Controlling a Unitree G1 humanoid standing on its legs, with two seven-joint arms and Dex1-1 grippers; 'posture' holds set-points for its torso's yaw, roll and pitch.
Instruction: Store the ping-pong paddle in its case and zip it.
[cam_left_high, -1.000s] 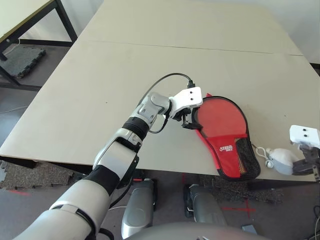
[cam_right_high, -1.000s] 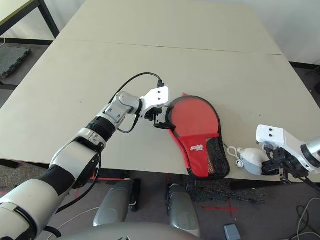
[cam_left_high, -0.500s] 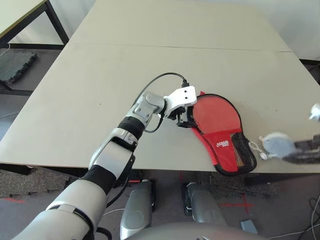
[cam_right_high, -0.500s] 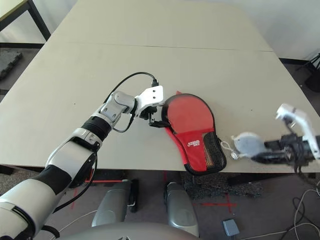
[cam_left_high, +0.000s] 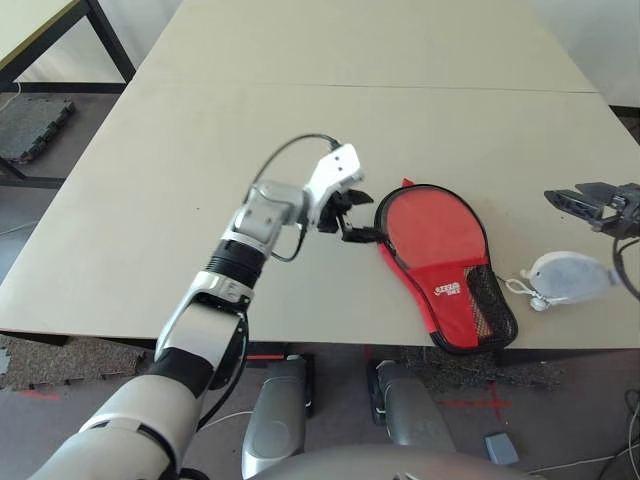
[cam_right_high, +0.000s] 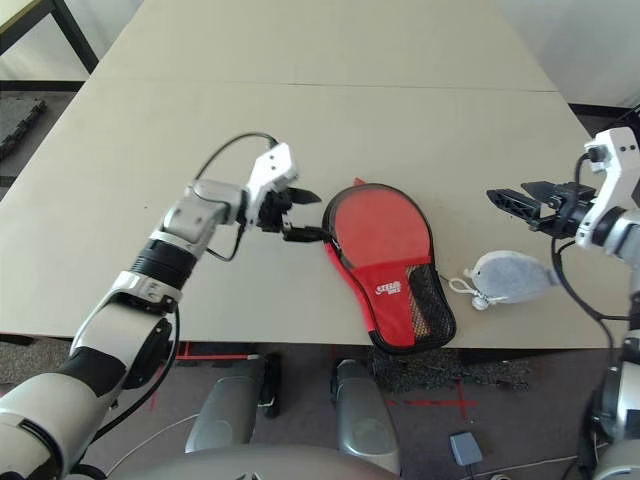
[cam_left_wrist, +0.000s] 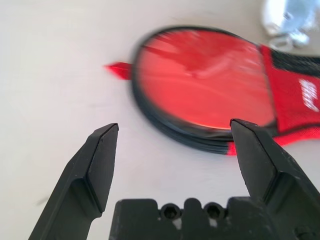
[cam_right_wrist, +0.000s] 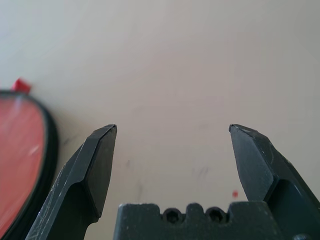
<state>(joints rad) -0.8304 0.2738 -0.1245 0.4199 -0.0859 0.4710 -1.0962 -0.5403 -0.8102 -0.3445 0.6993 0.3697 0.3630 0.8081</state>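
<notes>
The red fabric case (cam_left_high: 440, 268) with its black mesh pocket lies flat at the table (cam_left_high: 300, 120) front edge, so a nudge could tip it off. A soft grey plush (cam_left_high: 566, 277) sits at its 3 o'clock. Left end effector (cam_left_high: 352, 216) at 9 o'clock and right end effector (cam_left_high: 572, 197) both gape, empty. Paddle presumably zipped inside.

Wide bare stretch of pale beige tabletop (cam_left_high: 330, 60) ahead and to the left — open passage there. Near the front edge, a flat red paddle-shaped fabric case with black trim (cam_left_high: 437, 244) in the way, with a small grey-white plush (cam_left_high: 568, 277) just to its right, joined to it by a cord. Open-fingered left gripper (cam_left_high: 352, 216) beside the case's left rim; open-fingered right gripper (cam_right_high: 512, 201) beyond the plush — bare table between.
</notes>
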